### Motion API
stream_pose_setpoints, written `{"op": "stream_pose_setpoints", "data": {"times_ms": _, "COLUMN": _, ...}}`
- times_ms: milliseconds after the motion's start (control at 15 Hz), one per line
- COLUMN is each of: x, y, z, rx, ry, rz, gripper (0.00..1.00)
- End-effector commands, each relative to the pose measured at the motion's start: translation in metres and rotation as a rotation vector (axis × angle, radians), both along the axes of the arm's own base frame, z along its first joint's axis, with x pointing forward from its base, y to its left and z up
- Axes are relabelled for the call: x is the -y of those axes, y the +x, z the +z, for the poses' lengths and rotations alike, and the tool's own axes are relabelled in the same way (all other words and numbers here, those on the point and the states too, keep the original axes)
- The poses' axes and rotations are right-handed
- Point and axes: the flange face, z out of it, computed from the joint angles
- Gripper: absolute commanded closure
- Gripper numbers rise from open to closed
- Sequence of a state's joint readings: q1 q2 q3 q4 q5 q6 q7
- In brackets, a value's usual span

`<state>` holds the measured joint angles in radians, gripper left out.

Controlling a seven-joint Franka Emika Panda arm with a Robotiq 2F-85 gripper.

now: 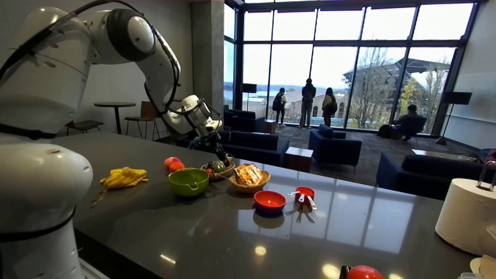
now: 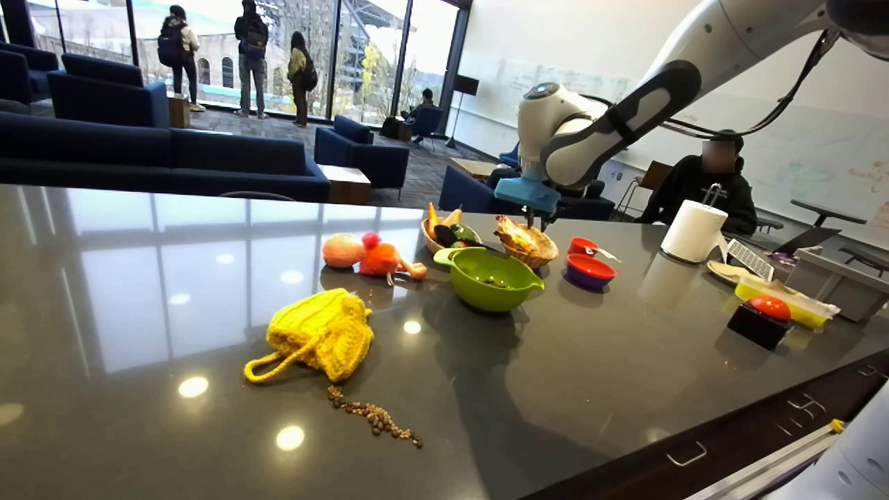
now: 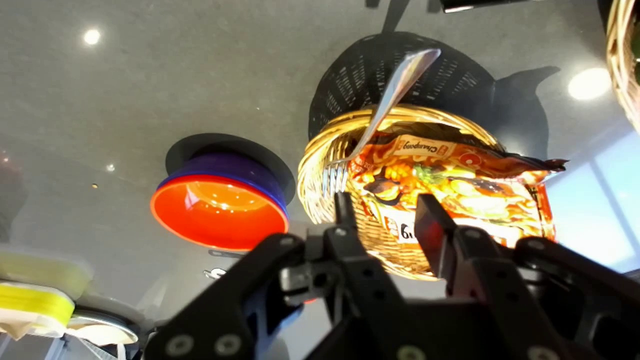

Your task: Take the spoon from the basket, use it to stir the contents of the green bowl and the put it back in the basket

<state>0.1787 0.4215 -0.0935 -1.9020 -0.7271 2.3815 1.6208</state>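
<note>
Hovering near the woven basket (image 3: 312,180), the gripper (image 3: 385,202) has its fingers (image 3: 346,215) spread apart, and there's the fork (image 3: 389,100) in that basket, tines inside beside the food packet (image 3: 450,187), handle poking out over the rim. Close by on the counter (image 2: 590,361) sits the green bowl (image 2: 479,295), dark bits (image 2: 494,282) lying in its bottom, and look, the red bowl (image 3: 220,215) stands near the basket as well

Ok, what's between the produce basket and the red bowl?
The other basket, with a packet in it, stands between them in both exterior views and the wrist view.
</note>
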Motion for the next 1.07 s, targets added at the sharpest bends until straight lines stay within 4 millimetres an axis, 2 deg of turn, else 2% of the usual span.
{"op": "stream_pose_setpoints", "data": {"times_ms": 0, "x": -0.007, "y": -0.009, "z": 0.015, "rx": -0.010, "ry": 0.020, "rz": 0.028, "gripper": 0.32}}
{"op": "stream_pose_setpoints", "data": {"times_ms": 333, "x": -0.039, "y": -0.030, "z": 0.057, "rx": -0.060, "ry": 0.175, "rz": 0.161, "gripper": 0.01}}
{"op": "stream_pose_setpoints", "data": {"times_ms": 667, "x": -0.062, "y": -0.066, "z": 0.097, "rx": -0.210, "ry": 0.317, "rz": 0.321, "gripper": 0.00}}
{"op": "stream_pose_setpoints", "data": {"times_ms": 1000, "x": -0.064, "y": -0.109, "z": 0.120, "rx": -0.352, "ry": 0.204, "rz": 0.581, "gripper": 0.00}}
